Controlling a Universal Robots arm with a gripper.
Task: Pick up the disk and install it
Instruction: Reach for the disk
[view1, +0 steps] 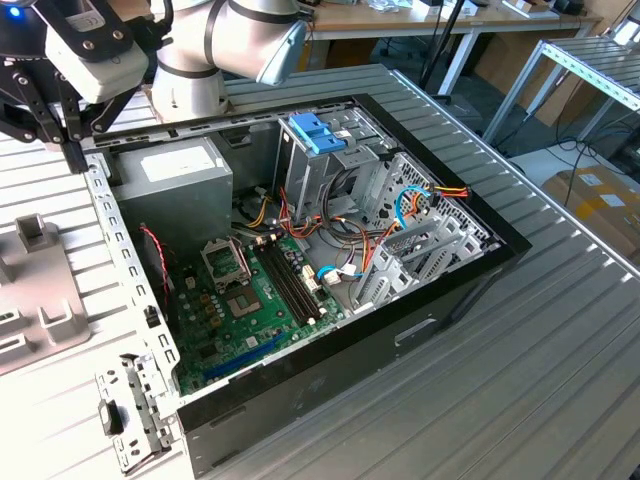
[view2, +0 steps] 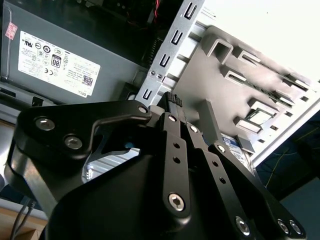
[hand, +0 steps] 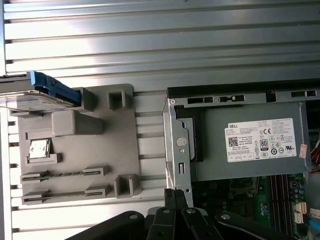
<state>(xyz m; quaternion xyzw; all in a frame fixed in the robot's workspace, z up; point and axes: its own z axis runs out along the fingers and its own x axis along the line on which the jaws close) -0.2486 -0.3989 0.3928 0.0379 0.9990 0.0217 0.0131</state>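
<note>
Black two-finger gripper (view2: 173, 97) closed on nothing, poised over the rim of the open black computer case (view1: 440, 300), well apart from the blue-framed flat rectangular disk (hand: 50, 89) propped on a grey slotted fixture plate (hand: 145, 150), seemingly raised for easy grasping.

Disk (hand: 50, 87) at fixture plate (hand: 145, 150) corner; plate beside case (hand: 172, 145); power supply (hand: 215, 160) in case corner.
</note>
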